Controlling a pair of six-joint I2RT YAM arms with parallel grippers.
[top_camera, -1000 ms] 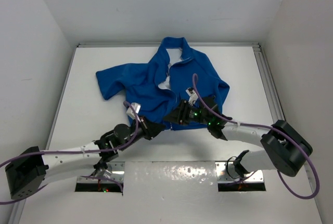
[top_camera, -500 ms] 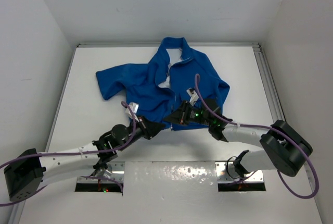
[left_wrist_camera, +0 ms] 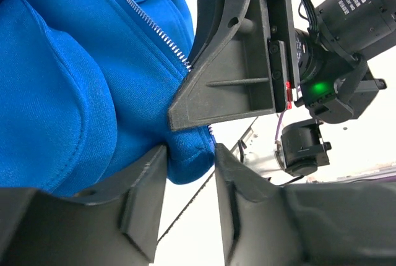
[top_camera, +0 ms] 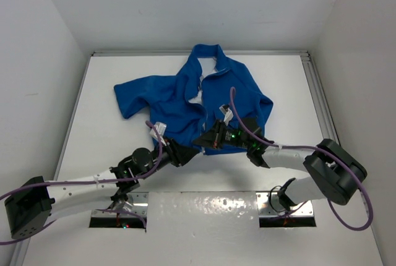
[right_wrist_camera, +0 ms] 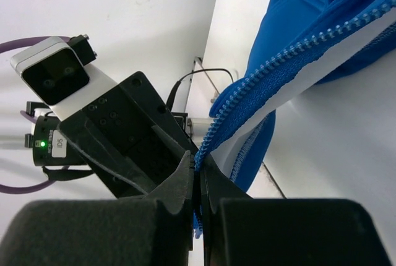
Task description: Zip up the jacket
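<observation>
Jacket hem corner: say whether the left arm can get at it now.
Likely yes: the jaws of the left gripper stand open either side of the hem corner. The right gripper, shut on the zipper edge beside it, crowds but doesn't block.

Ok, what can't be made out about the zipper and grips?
- Slider: too small in top view; left gripper and right gripper cover the jacket hem.
- Bottom end of the zipper: left wrist view, right gripper blocks it.
- Left gripper's hold: left wrist view, pinching or flanking hem unclear.
</observation>
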